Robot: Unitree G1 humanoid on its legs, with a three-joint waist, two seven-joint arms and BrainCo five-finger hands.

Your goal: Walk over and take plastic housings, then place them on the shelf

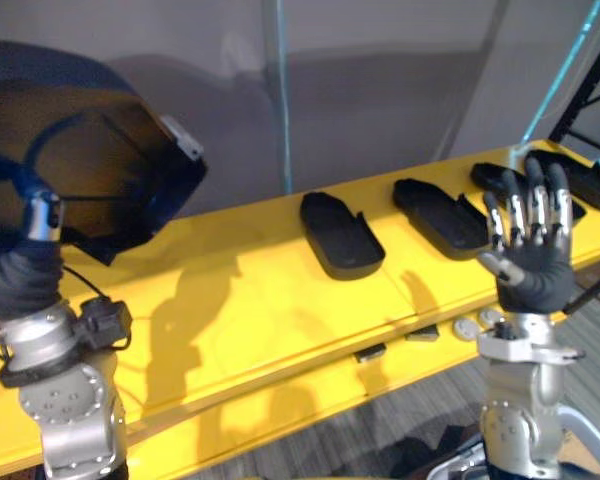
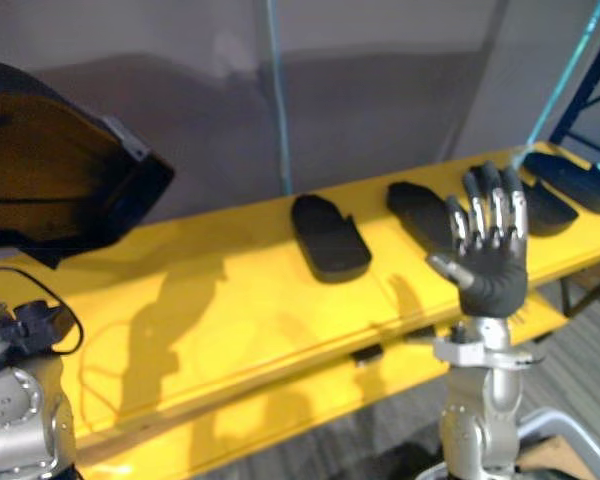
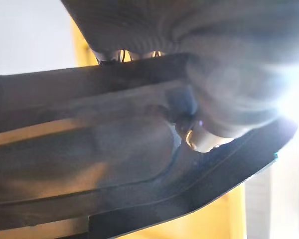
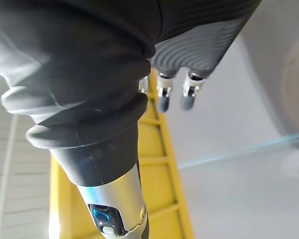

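A: What are you holding?
B: Upper left: your left hand (image 1: 20, 270) clamps the held housing (image 1: 90, 160) above the yellow shelf (image 1: 230, 290), likely to clear its edge.
A: Right hand (image 1: 530, 255)?
B: Right side, fingers spread, empty. Placed housings (image 1: 342, 235) sit in a row mid-frame.

Plastic housing (image 1: 100, 170): dark, faintly glossy surface. Shelved housings (image 1: 342, 235): matt black plastic. Shelf (image 1: 250, 290): smooth, glossy yellow finish.

Yellow shelf (image 1: 230, 300): four black housings (image 1: 342, 235) lie flat on its top, side by side in a row running from centre toward 2 o'clock.
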